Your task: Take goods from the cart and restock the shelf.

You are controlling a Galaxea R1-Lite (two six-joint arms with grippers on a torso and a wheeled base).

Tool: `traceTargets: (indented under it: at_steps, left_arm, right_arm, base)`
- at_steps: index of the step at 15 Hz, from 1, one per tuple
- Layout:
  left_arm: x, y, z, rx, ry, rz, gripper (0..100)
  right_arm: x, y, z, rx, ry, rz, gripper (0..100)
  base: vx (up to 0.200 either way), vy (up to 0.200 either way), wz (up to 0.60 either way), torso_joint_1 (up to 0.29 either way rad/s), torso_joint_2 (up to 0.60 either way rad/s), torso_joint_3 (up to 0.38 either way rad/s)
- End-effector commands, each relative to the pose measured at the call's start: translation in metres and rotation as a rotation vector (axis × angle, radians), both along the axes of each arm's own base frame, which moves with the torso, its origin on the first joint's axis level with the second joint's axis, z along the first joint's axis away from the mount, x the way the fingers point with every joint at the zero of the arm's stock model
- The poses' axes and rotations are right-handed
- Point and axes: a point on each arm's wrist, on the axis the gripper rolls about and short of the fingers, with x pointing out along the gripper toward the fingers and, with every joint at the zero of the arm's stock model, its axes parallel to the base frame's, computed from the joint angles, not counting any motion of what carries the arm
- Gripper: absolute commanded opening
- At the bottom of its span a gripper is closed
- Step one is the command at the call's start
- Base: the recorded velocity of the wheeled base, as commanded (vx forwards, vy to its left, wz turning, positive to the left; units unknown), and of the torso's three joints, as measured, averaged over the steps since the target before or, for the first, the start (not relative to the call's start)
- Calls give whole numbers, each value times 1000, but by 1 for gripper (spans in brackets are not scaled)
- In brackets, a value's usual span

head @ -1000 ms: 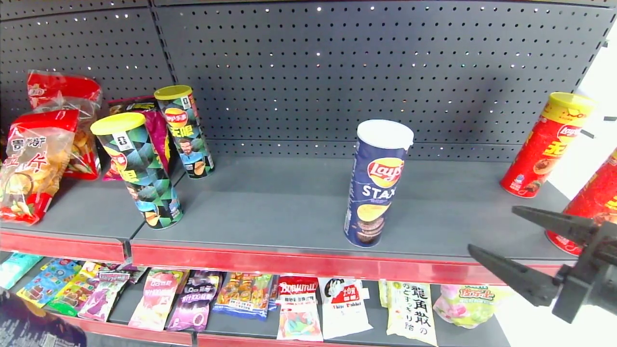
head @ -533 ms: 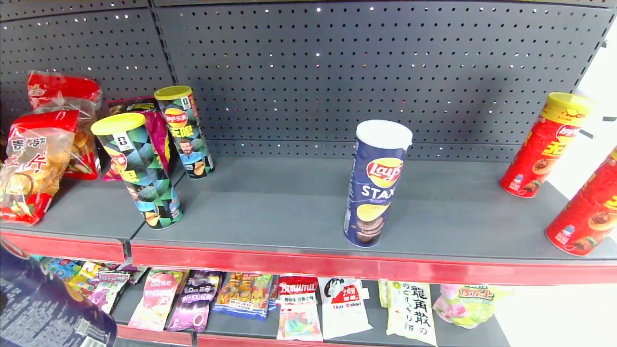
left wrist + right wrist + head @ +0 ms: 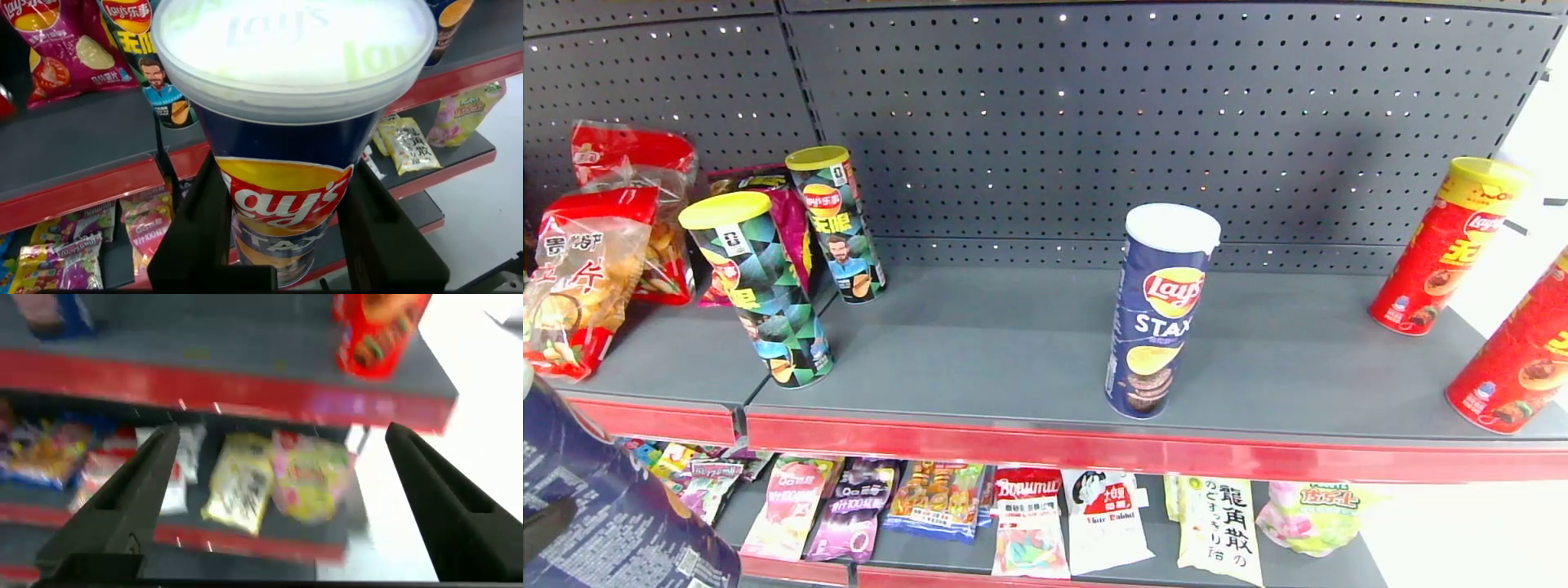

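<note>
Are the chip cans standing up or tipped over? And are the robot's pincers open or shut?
shelf blue can: standing, lid on.
held blue can: lid on, gripped.
patterned cans: standing, lids on.
red cans: standing.
left pincer: shut on held blue can.
right pincer: open, empty.

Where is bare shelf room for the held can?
Widest: grey shelf between green-patterned yellow-lidded can and standing blue white-lidded can. Also between that and red yellow-lidded cans. Red snack bags crowd the left end.
</note>
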Motion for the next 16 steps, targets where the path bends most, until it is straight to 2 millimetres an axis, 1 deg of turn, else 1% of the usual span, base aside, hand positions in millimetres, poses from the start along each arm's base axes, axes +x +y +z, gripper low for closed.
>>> traceTargets:
  at_steps: [1,2,4,6,9,10,11,12,13,14,16]
  left_arm:
    - [0,0,0,0,2,2,0]
    - [0,0,0,0,0,2,0]
    - [0,0,1,0,-3,3,0]
    - [0,0,1,1,-4,5,0]
    - [-1,0,2,2,-10,8,0]
    - [-1,0,2,2,-9,8,0]
    - [-1,0,2,2,-10,9,0]
    - [-3,0,1,2,-18,9,0]
    - [-4,0,1,2,-20,8,0]
    - [-6,0,1,3,-29,11,0]
    - [-9,-1,0,3,-37,10,0]
  right_arm:
    - [8,2,-26,3,38,72,100]
    - [8,2,-26,5,27,67,100]
    - [8,0,-26,53,30,-45,100]
    - [8,-1,-25,40,29,-74,100]
    - [13,0,-25,25,95,-206,100]
    - [12,1,-25,27,91,-220,100]
    - [10,1,-25,29,68,-200,100]
    - [1,2,-27,37,-39,-112,100]
    - [0,4,-30,30,-47,-18,100]
    - [0,4,-33,13,-17,-8,100]
    - [1,4,-33,62,4,-10,100]
  base:
    - [0,0,0,0,0,0]
    - [0,0,0,0,0,0]
    - [0,0,0,0,0,0]
    - [0,0,0,0,0,0]
    - [0,0,0,0,0,0]
    - [0,0,0,0,0,0]
    - [0,0,0,0,0,0]
    - [0,0,0,0,0,0]
    - [0,0,0,0,0,0]
    - [0,0,0,0,0,0]
    - [0,0,0,0,0,0]
